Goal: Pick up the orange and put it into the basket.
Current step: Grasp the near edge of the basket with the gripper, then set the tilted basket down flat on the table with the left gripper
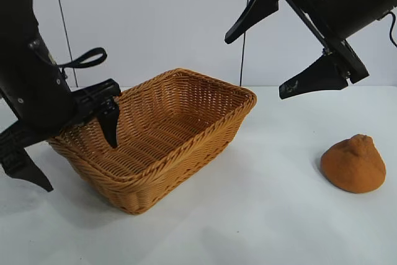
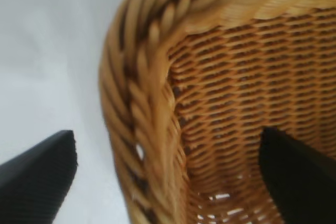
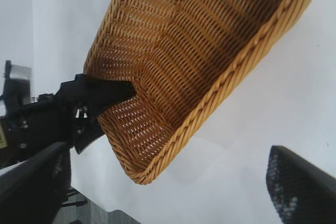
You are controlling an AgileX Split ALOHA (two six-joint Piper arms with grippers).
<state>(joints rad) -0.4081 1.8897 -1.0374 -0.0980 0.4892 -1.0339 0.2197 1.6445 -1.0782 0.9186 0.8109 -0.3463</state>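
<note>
The orange (image 1: 353, 164), a dull brownish dome with a bump on top, rests on the white table at the right, well apart from both grippers. The wicker basket (image 1: 155, 193) stands left of centre with nothing inside it. My left gripper (image 1: 79, 166) is open and straddles the basket's left rim (image 2: 142, 93), one finger inside and one outside. In its own wrist view the left gripper (image 2: 168, 177) holds nothing. My right gripper (image 1: 255, 67) hangs open, high above the basket's far right corner, up and left of the orange. In its wrist view the right gripper (image 3: 168, 187) is empty, and the orange is out of sight.
The white table (image 1: 260, 215) spreads between the basket and the orange. A pale wall stands behind. In the right wrist view the basket rim (image 3: 236, 72) and the left arm's finger (image 3: 100, 93) show, with the table's edge beyond.
</note>
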